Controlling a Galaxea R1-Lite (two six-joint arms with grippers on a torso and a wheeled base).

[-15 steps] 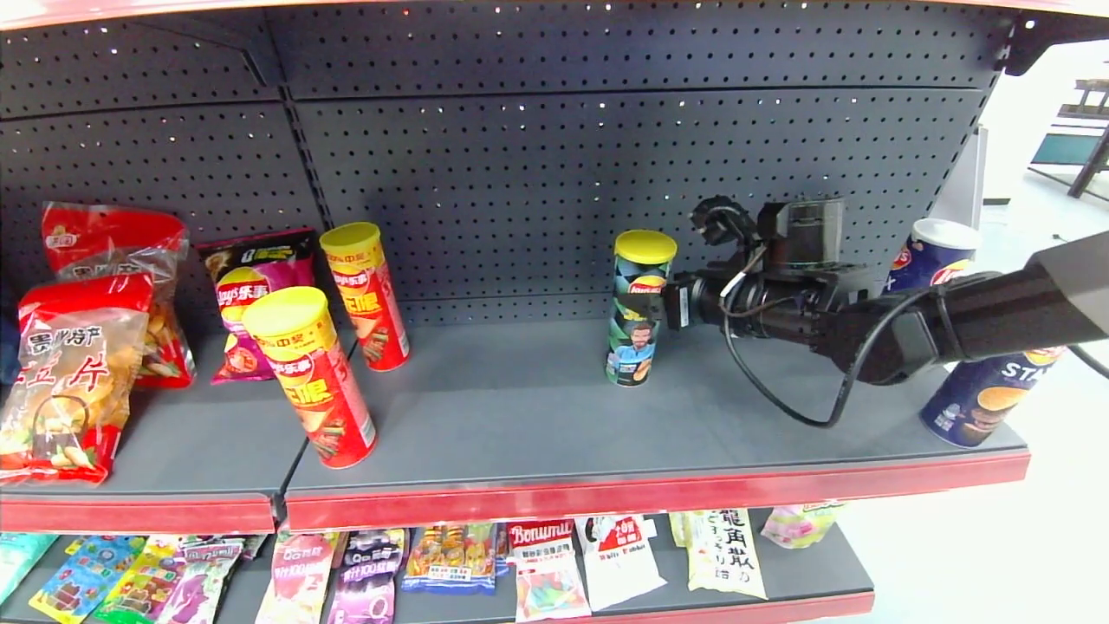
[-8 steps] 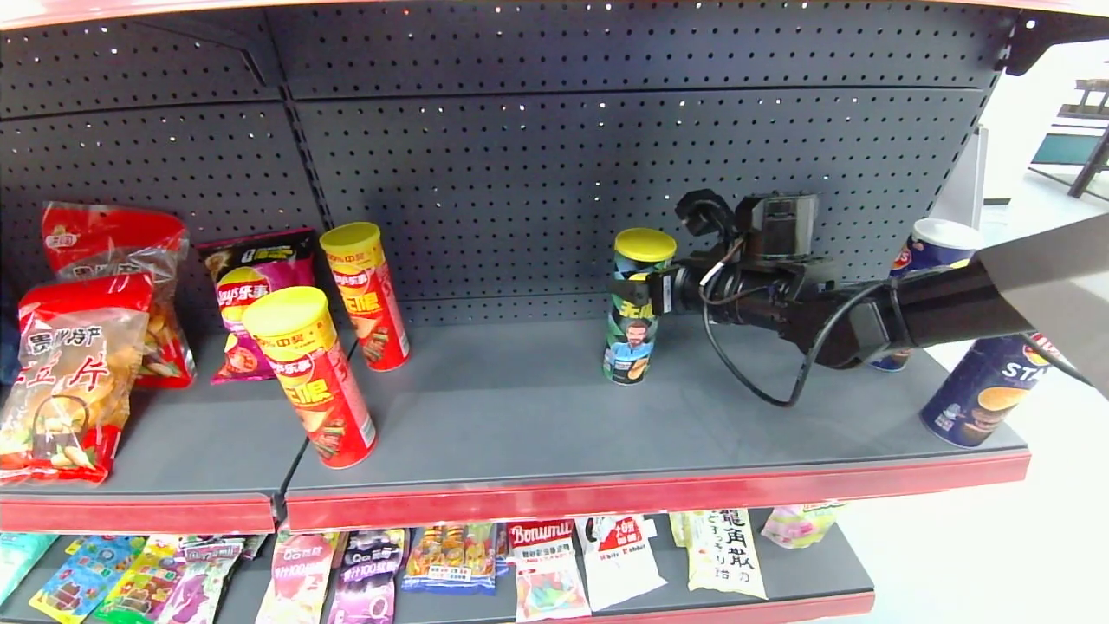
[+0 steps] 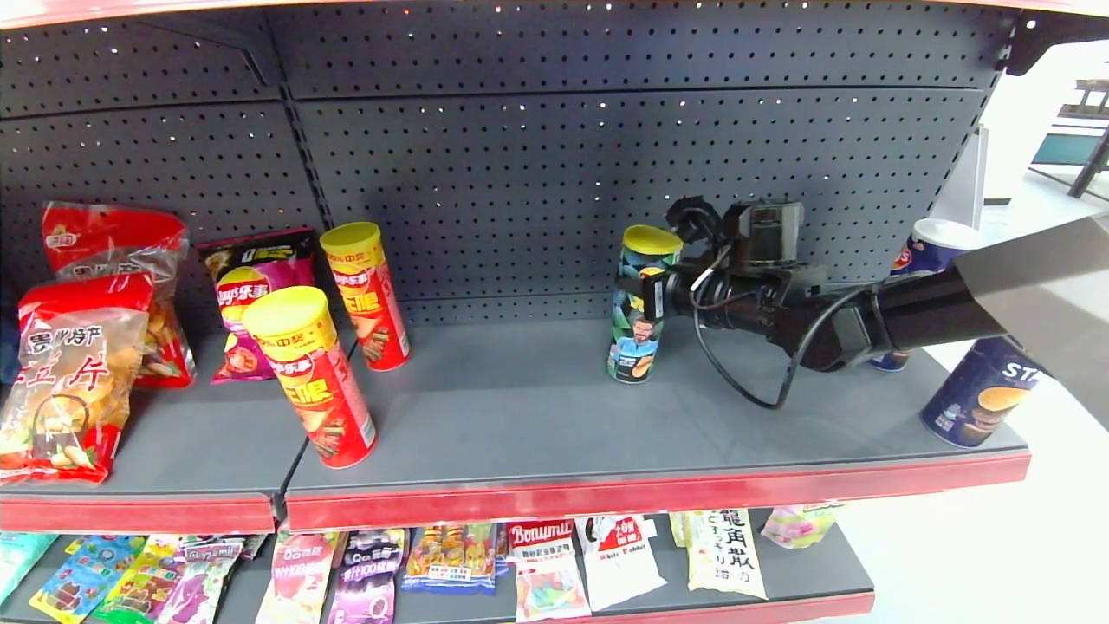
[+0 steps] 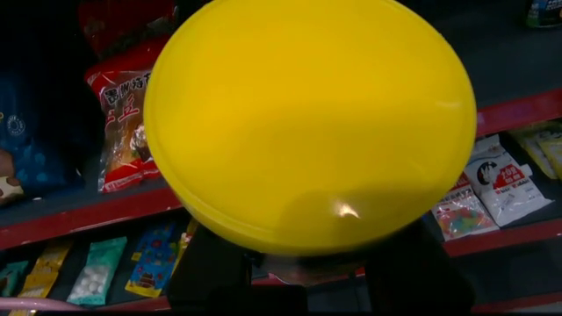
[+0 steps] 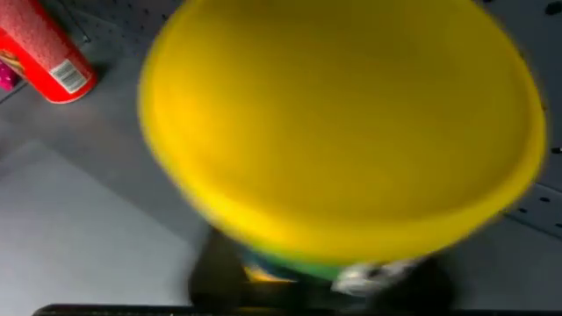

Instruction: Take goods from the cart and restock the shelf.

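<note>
A chip can [image 3: 637, 347] with a yellow lid and a green printed body stands tilted on the grey shelf [image 3: 520, 416], near the pegboard back. My right gripper [image 3: 643, 295] comes in from the right and is shut on its upper half. In the right wrist view the yellow lid [image 5: 342, 132] sits right under the camera, above my right gripper [image 5: 325, 281]. In the left wrist view, another yellow-lidded can [image 4: 307, 123] is held in my left gripper [image 4: 307, 281], in front of the shelves.
Two red cans [image 3: 312, 381] [image 3: 366, 295] stand left of centre, with snack bags [image 3: 74, 381] at the far left. Two blue cans [image 3: 983, 394] [image 3: 931, 251] stand at the right end. Bare shelf lies between the red cans and the green one. Packets [image 3: 546, 572] fill the lower shelf.
My right gripper moved left from beside the green can onto it. The can, upright before, now leans with its lid shifted to the right.
</note>
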